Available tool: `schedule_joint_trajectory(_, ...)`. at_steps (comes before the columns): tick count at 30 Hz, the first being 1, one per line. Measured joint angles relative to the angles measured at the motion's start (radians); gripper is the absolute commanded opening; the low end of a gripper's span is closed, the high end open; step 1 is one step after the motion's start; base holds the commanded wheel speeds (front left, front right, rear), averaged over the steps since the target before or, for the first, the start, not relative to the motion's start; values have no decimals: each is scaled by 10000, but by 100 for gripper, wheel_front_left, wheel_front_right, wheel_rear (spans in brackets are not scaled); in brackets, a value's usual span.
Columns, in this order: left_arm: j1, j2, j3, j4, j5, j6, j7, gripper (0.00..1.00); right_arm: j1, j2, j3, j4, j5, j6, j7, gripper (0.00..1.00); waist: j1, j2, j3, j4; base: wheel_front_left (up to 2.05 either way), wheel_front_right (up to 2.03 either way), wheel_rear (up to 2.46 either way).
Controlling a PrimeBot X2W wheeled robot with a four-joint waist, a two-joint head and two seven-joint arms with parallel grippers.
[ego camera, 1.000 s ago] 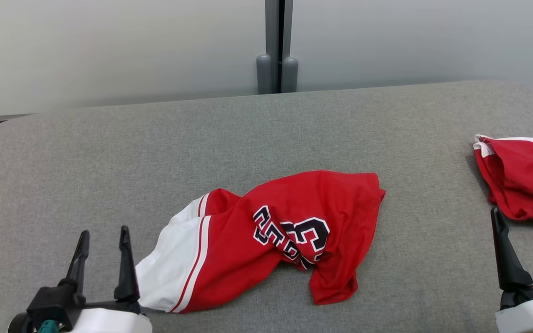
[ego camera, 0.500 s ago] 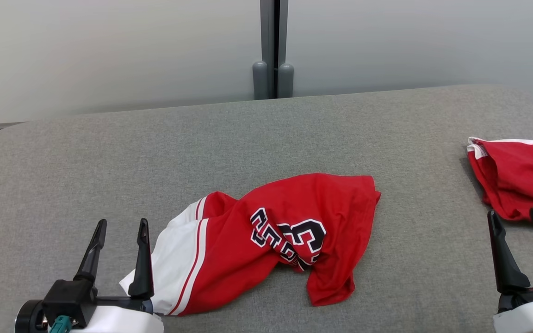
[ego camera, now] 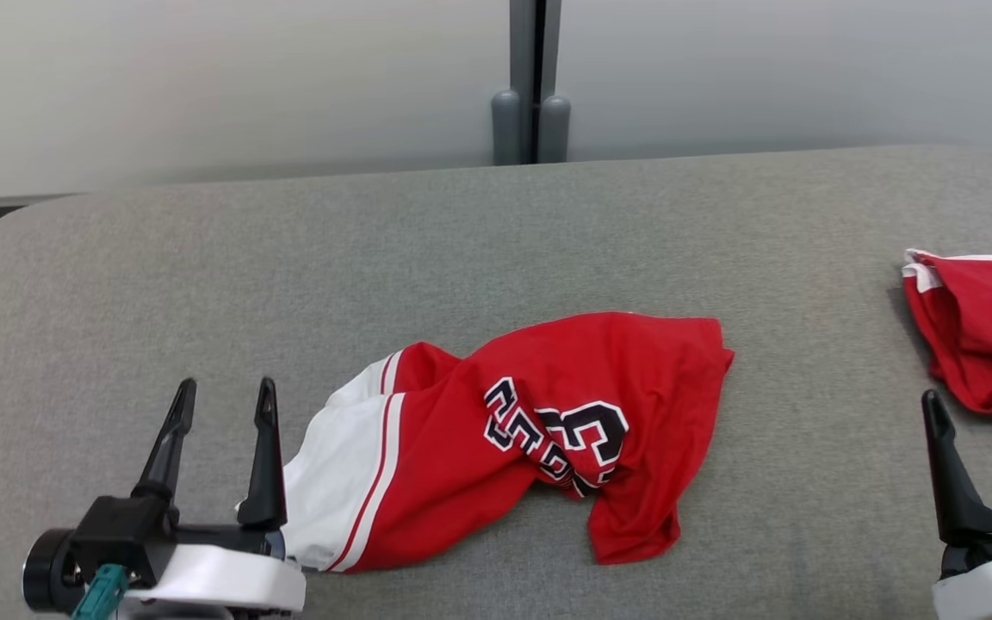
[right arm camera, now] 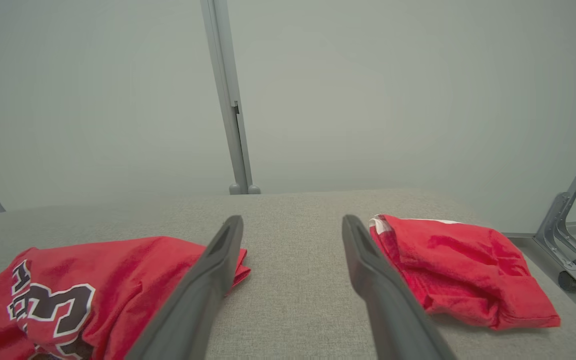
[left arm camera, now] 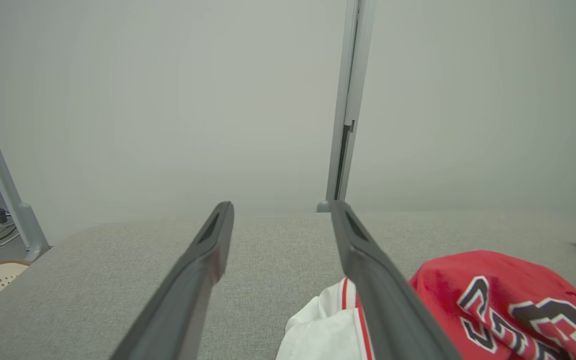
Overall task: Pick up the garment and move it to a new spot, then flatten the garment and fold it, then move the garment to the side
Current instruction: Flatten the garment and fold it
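garments (ego camera: 496, 448) (ego camera: 982, 331) 2, grippers (ego camera: 227, 385) (ego camera: 971, 396) 2

The garment (ego camera: 461, 465) lies near-centre on the table (ego camera: 461, 241), a second garment (ego camera: 978, 327) well apart to its right.

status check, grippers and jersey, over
Grippers open, empty: left gripper beside red jersey's white end, right gripper near second red garment. Jersey crumpled, untouched. Nothing in the way.

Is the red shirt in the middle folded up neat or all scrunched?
Scrunched. The red shirt lies in a rumpled heap on the grey table, its black lettering twisted by wrinkles and its white part bunched.
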Motion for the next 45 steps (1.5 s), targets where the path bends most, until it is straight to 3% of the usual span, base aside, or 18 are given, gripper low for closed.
schedule_joint_trajectory(5, -550, -104, -165, -226, 63, -12, -35, 100, -159, -353, -230, 491, 251, 0, -107, 100, 0, 1, 383, 380, 0, 0, 0)
schedule_joint_trajectory(12, -1872, -623, -744, -274, 297, -255, -334, 100, -1502, -1496, -234, 2142, 836, -2, -383, 100, 0, 0, 1444, 1447, 0, 0, 0)
schedule_joint_trajectory(16, -2382, -849, -882, -52, 353, -370, -525, 100, -2482, -2075, 395, 3208, 1170, -2, -274, 100, 0, 0, 2072, 1993, 0, 0, 0)
schedule_joint_trajectory(24, -2929, -1007, -1003, 529, 412, -629, -696, 100, -4000, -2930, 2251, 5413, 2504, -2, 1030, 100, 0, 0, 2825, 2733, 0, 0, 0)
schedule_joint_trajectory(25, -2956, -1014, -1005, 577, 412, -635, -731, 100, -4139, -3009, 2435, 5532, 2725, -2, 1198, 87, 0, 0, 2842, 2763, 0, 0, 0)
schedule_joint_trajectory(27, -2961, -1024, -1003, 681, 420, -665, -761, 100, -4342, -3250, 2771, 5685, 2987, -2, 1509, 0, 0, 0, 2812, 2745, 0, 0, 0)
schedule_joint_trajectory(30, -2974, -1045, -988, 759, 426, -696, -780, 100, -4439, -3382, 2989, 5687, 3204, 6, 1373, 0, 0, 0, 2751, 2678, 0, 0, 0)
schedule_joint_trajectory(36, -3010, -1074, -932, 894, 485, -723, -809, 100, -4807, -3691, 2449, 5114, 2274, 6, -769, 0, 0, 0, 2593, 2465, 0, 0, 0)
schedule_joint_trajectory(40, -3035, -1099, -913, 928, 527, -740, -811, 100, -4754, -3534, 2213, 4608, 1678, 12, -1622, 0, 0, 0, 2445, 2335, 0, 0, 0)
schedule_joint_trajectory(45, -3006, -1120, -924, 966, 554, -794, -826, 100, -3476, -3239, 2403, 3921, 1175, 6, -1998, 0, 0, 0, 2326, 2157, 0, 0, 0)
